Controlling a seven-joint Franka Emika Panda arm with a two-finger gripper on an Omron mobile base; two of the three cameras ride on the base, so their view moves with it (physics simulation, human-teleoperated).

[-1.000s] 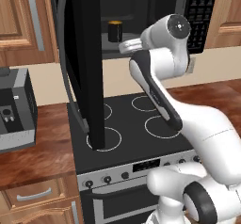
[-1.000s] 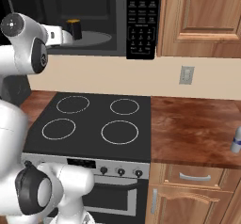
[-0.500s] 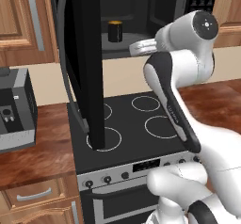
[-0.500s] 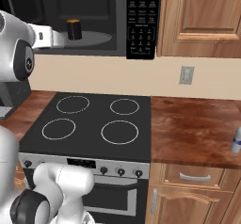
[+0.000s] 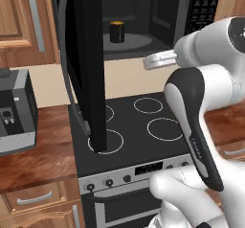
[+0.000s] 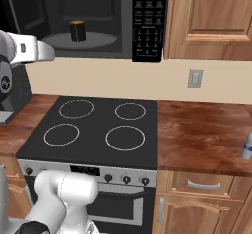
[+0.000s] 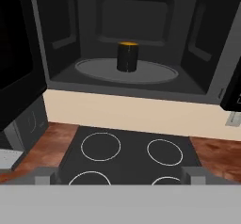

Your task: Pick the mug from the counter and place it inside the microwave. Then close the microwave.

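From where I sit, the step in hand reads as closing the door, since the small black cylindrical mug with its cream-yellow top already stands upright on the round grey turntable inside the large black box microwave, well apart from the arm. Nearest to me, the 2 small dark finger tips sit at the lower corners of the hand view, wide apart with nothing between them, so I take the jaws as open and empty; how wide they stand I cannot judge closely, because only their tops show. Below the hand lies the black stovetop with 4 white ring burners, flanked by the reddish-brown wood-grain worktop. To close well, I would bring the white arm's wrist round to the outer face of the tall black microwave door, which hangs open toward me on the left, and push it in a smooth arc about its hinge, keeping the hand clear of the cavity so the mug is not knocked. The door's hinge line and any handle are hard to make out, black on black. A grey-black coffee machine is cut off at the left edge, and a slim white bottle at the right.
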